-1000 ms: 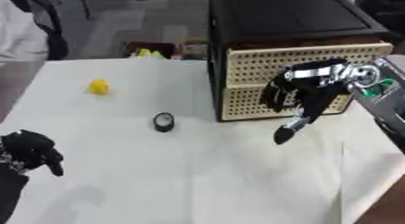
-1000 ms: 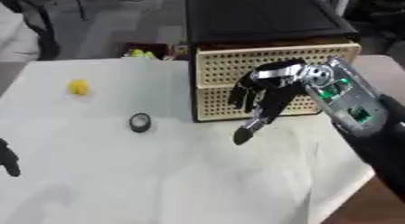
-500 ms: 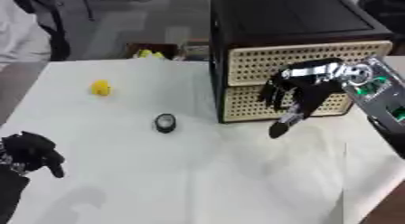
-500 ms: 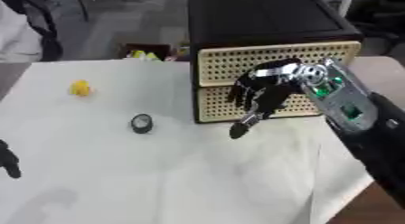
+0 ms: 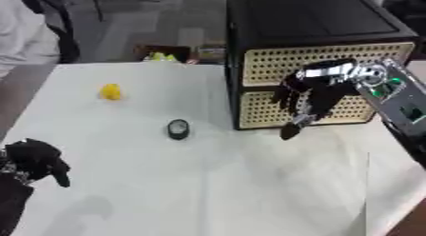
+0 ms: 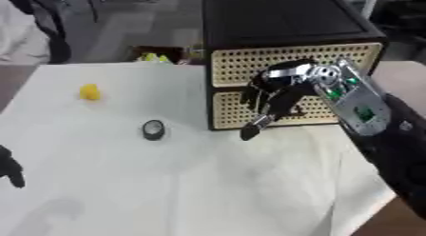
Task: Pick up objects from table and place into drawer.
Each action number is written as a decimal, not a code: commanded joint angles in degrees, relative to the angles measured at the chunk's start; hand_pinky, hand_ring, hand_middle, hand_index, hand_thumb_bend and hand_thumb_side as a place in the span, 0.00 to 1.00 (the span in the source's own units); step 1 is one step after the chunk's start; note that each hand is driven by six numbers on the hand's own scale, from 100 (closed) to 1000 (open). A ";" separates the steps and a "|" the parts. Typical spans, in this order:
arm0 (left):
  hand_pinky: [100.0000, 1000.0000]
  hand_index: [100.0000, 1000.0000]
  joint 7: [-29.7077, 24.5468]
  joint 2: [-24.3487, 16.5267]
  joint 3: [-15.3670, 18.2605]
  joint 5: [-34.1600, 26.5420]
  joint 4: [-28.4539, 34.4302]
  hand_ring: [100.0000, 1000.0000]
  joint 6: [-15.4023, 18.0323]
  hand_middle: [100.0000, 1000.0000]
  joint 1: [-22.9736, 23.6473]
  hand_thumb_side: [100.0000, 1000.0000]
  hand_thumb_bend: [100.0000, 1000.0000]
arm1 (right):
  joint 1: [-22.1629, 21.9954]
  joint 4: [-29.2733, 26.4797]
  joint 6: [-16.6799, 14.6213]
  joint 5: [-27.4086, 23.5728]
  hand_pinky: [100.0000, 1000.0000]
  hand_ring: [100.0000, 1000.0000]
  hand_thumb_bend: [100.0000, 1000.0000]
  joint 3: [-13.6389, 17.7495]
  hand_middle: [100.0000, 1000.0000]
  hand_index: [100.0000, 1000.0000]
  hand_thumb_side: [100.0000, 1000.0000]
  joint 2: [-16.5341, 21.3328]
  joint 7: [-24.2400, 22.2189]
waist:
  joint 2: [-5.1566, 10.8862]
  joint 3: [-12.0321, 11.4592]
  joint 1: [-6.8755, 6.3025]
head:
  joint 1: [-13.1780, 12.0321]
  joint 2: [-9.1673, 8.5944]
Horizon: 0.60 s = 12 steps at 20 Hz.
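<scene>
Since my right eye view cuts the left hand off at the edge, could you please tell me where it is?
Observer: In the left eye view the left hand shows whole, near the lower left corner.
Operator: Is it holding anything?
Observer: No, its fingers are curled on nothing.
Operator: Is it close to the black round thing?
Observer: No, the black round thing lies well apart from it, toward the cabinet.

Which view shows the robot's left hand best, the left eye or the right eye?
The left eye view. There the left hand shows as a whole at the lower left, fingers curled and holding nothing. The right eye view shows only a dark tip of it at the left edge.
</scene>
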<state>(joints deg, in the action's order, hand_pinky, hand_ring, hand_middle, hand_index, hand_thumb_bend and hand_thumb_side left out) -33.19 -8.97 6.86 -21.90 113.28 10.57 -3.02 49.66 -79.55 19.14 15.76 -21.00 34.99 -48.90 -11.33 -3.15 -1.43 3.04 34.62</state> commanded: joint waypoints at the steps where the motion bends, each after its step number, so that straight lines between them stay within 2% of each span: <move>1: 0.42 0.68 0.03 -0.56 0.15 -0.37 1.31 0.54 -0.09 0.58 -0.35 1.00 0.01 | -0.46 -2.77 0.21 -1.40 0.09 0.63 1.00 1.06 0.58 0.73 0.34 2.52 -0.82 | 0.79 0.11 0.06 | -0.61 -0.60; 8: 0.42 0.68 0.43 -0.66 0.45 -0.51 1.31 0.54 -0.54 0.58 -0.56 1.00 0.02 | -7.17 -12.95 0.41 -6.14 0.00 0.60 1.00 3.17 0.55 0.72 0.36 7.22 -1.07 | 0.97 0.45 0.42 | -1.88 -0.75; 12: 0.42 0.68 0.68 -0.66 0.62 -0.52 1.31 0.54 -0.99 0.58 -0.52 1.00 0.02 | -11.35 -19.03 0.40 -8.78 0.00 0.59 1.00 5.29 0.53 0.71 0.40 8.80 -0.82 | 1.26 0.77 0.62 | -2.74 -0.58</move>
<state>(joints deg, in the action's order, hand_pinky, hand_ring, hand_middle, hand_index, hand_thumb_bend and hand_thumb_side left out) -32.55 -8.97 6.94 -22.09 113.28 9.85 -3.08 37.73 -95.90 18.83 8.18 -17.15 41.63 -49.18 -10.93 -2.37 -0.87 0.63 34.60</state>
